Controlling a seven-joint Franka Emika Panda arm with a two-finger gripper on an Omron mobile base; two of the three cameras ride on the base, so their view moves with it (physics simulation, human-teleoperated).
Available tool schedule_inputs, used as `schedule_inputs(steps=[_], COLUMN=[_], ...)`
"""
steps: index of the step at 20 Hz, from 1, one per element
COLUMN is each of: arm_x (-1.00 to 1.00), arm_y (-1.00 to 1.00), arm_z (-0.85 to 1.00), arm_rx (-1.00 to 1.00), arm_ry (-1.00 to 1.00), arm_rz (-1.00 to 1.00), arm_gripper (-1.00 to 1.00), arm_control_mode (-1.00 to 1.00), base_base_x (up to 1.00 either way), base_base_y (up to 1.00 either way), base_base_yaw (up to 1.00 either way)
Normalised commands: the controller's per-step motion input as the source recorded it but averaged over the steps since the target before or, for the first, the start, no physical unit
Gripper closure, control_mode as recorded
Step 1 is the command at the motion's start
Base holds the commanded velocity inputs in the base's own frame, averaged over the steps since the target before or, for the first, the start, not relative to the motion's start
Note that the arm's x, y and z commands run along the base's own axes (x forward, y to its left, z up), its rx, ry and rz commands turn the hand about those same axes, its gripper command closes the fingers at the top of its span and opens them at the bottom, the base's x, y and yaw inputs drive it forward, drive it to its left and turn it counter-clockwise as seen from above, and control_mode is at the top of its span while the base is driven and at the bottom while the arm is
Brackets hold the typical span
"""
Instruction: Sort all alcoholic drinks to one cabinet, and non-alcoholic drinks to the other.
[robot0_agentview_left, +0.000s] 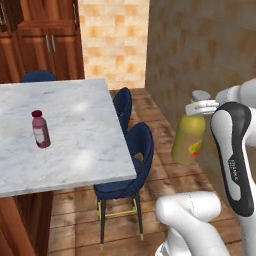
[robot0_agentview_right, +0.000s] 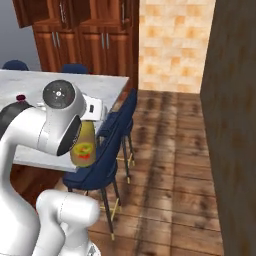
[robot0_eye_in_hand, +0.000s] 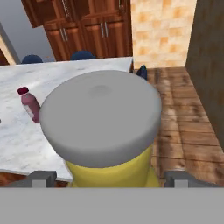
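My gripper (robot0_agentview_left: 201, 106) is shut on the neck of the mustard-yellow bottle (robot0_agentview_left: 188, 139), which has a grey cap and a red label. It hangs in the air over the wooden floor, right of the table. In the hand view the grey cap (robot0_eye_in_hand: 100, 116) sits between my fingertips (robot0_eye_in_hand: 42, 178). The right base view has the yellow bottle (robot0_agentview_right: 84, 148) partly behind my arm. The maroon bottle (robot0_agentview_left: 40, 129) with a dark maroon cap stands upright on the marble table (robot0_agentview_left: 80, 150). Reddish-brown cabinets (robot0_agentview_left: 45, 45) with silver bar handles stand beyond the table. The alcoholic drinks are out of view.
Two dark blue chairs (robot0_agentview_left: 129, 165) are tucked along the table's right edge, close to the hanging bottle. More blue chairs (robot0_eye_in_hand: 82, 55) stand at the far side. A dark brown wall (robot0_agentview_right: 232, 125) runs along the right. A tiled wall (robot0_agentview_left: 114, 40) closes the back.
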Motion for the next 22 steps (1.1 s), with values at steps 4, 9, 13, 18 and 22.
schedule_inputs(steps=[4,9,13,18,22], arm_x=[0.0,0.0,0.0,0.0,0.0], arm_y=[0.0,0.0,0.0,0.0,0.0], arm_z=[0.0,0.0,0.0,0.0,0.0], arm_rx=[0.0,0.0,0.0,0.0,0.0], arm_ry=[0.0,0.0,0.0,0.0,0.0], arm_rz=[0.0,0.0,0.0,0.0,0.0], arm_gripper=[1.0,1.0,1.0,1.0,1.0], arm_control_mode=[1.0,1.0,1.0,1.0,1.0], base_base_x=[0.47,0.95,1.0,1.0,1.0], base_base_y=[-1.0,-0.91,-0.64,-0.29,-0.12], base_base_yaw=[0.01,0.02,0.0,0.0,0.0])
